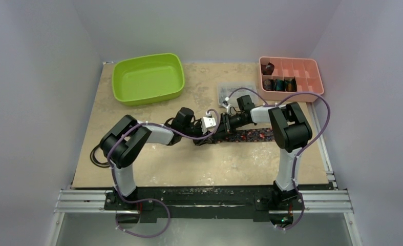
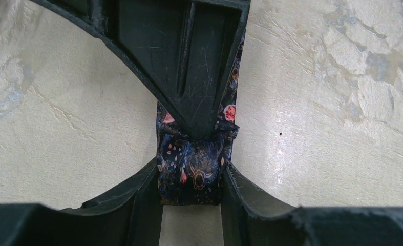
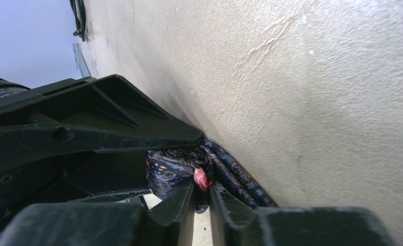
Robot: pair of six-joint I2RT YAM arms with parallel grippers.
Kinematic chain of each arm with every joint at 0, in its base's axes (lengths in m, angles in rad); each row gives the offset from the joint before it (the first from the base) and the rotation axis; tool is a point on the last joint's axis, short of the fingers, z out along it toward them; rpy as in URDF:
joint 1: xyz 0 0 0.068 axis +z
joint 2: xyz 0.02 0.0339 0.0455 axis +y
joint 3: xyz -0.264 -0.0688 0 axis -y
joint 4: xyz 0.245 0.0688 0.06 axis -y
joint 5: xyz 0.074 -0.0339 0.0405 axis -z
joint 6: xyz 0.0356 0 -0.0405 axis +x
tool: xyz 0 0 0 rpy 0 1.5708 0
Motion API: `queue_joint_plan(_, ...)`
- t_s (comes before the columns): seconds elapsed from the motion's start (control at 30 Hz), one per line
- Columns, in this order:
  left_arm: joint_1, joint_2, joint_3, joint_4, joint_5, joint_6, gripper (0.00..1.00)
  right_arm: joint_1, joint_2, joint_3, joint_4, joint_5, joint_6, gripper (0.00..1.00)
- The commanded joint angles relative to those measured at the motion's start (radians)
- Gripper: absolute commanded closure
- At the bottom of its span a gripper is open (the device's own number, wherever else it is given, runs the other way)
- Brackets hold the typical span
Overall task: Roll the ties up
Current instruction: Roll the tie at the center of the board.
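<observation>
Top external view: at the far left of the table [image 1: 189,169] we see a green tub [image 1: 148,78]. The left arm [image 1: 158,134] folds at its elbow near the left edge and lies low, pointing right toward the table's middle. There the left gripper [image 1: 205,134] meets the left end of the tie [image 1: 253,135].

In the left wrist view its fingers [image 2: 132,205] flank the tie's folded end and touch it on both sides, pinching it. From that fold the tie lies flat on the table and runs right, passing under the right arm [image 1: 286,164].

The right gripper [image 1: 220,127] reaches in from the right and sits on the same fold. In the right wrist view its fingers [image 3: 176,202] stand nearly together with a thin slit between them and fabric at their tips. We cannot tell whether they clamp it.

The right arm rises from its base, bends at the elbow and points left. Behind it sits a clear box [image 1: 235,92]. At the far right is a pink tray [image 1: 304,69] with dark coils [image 1: 278,84] in its left compartments.
</observation>
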Motion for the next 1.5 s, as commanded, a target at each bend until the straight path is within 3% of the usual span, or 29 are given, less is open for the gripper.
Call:
queue_joint_plan(0.0, -0.028, -0.037, 0.042, -0.175, -0.084, 0.101, 0.69, 0.004, -0.049, 0.007, -0.107, 0.113, -0.090, 0.75)
queue_joint_plan(0.17, -0.036, -0.062, 0.054, -0.326, -0.145, 0.170, 0.70, -0.012, -0.159, 0.018, -0.187, 0.047, -0.106, 0.61)
queue_joint_plan(0.27, -0.047, -0.049, 0.093, -0.391, -0.171, 0.177, 0.69, -0.001, -0.192, -0.002, -0.148, 0.021, -0.039, 0.51)
queue_joint_plan(0.6, -0.084, -0.026, 0.138, -0.442, -0.200, 0.156, 0.67, 0.060, -0.092, 0.035, -0.062, 0.033, 0.055, 0.54)
queue_joint_plan(0.67, -0.083, -0.022, 0.141, -0.443, -0.196, 0.154, 0.67, 0.061, -0.071, 0.042, -0.060, 0.043, 0.055, 0.58)
queue_joint_plan(0.8, -0.084, -0.027, 0.140, -0.444, -0.185, 0.156, 0.65, 0.052, -0.059, 0.047, -0.062, 0.057, 0.051, 1.00)
queue_joint_plan(1.0, -0.050, -0.049, 0.124, -0.376, -0.079, 0.132, 0.39, 0.003, -0.019, 0.028, -0.143, 0.108, -0.049, 1.00)
queue_joint_plan(1.33, -0.036, -0.020, 0.096, -0.109, 0.031, 0.038, 0.24, -0.072, 0.060, 0.022, -0.210, 0.174, -0.131, 1.00)
queue_joint_plan(1.47, -0.041, 0.011, 0.105, -0.060, 0.043, 0.035, 0.22, -0.080, 0.076, 0.039, -0.250, 0.190, -0.165, 1.00)
